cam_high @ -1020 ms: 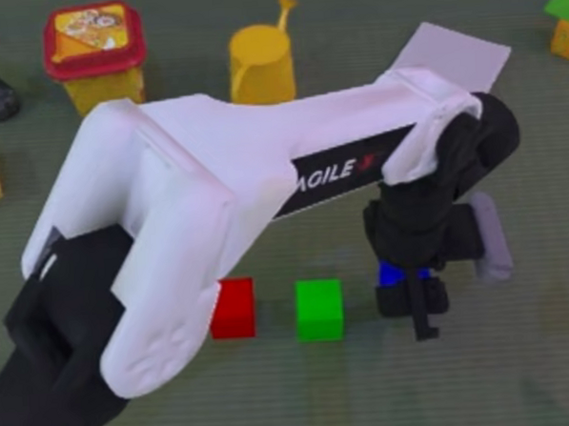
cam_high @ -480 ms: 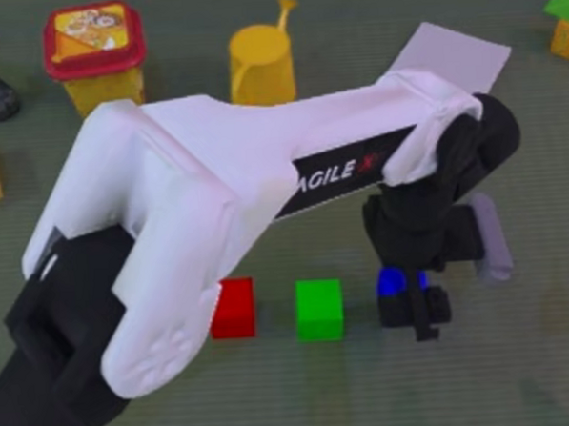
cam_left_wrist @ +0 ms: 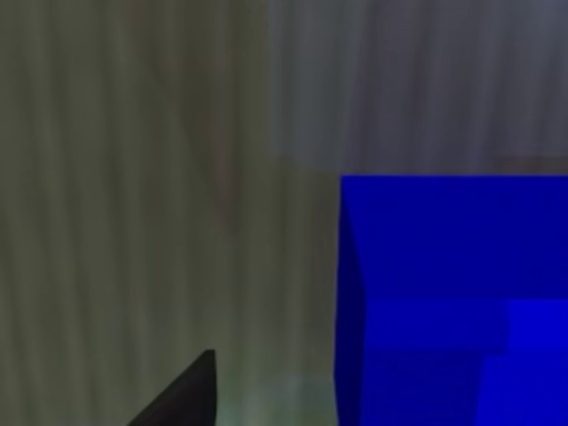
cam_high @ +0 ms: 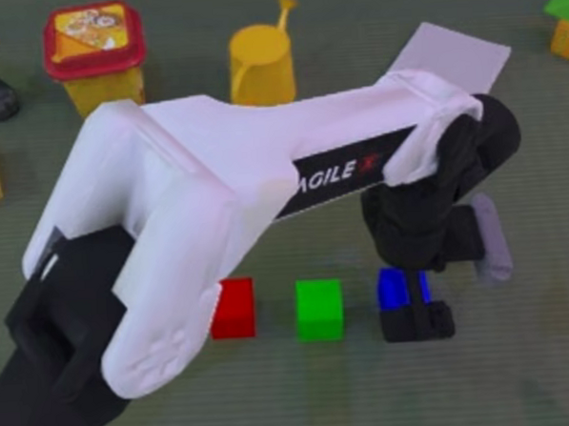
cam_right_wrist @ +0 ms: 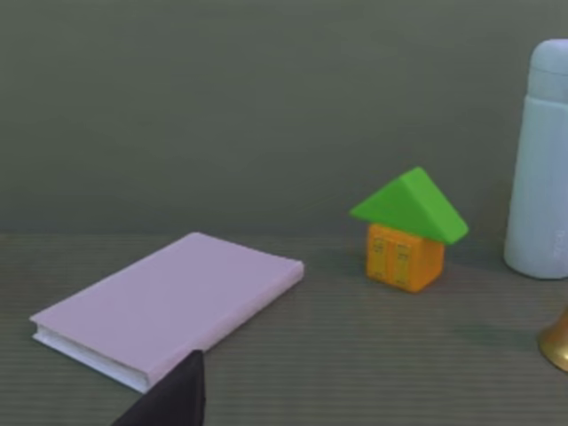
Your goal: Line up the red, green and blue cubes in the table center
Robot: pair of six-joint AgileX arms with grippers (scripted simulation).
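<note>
Three cubes (cam_high: 319,308) in a left-to-right row, mid-table (cam_high: 521,363).

Blue cube (cam_left_wrist: 453,302) — fills the lower right corner, two faces visible, one lighter, one shaded. Tabletop (cam_left_wrist: 160,177) — bare olive-grey, streaked, greyer beyond the cube. Dark fingertip (cam_left_wrist: 188,399) — pointed, at the bottom edge, apart from the cube.

- Red cube (cam_high: 232,308), green cube (cam_high: 319,309), blue cube (cam_high: 399,287): plain bright colours.
- Bench (cam_high: 540,352): matte olive-grey.
- Cup (cam_high: 260,63): yellow.
- Tub (cam_high: 96,53): yellow with red lid.
- Book (cam_right_wrist: 169,304): pale lilac cover.
- Block (cam_right_wrist: 406,256): orange with green roof.
- Left arm (cam_high: 217,207): white with black parts.
</note>
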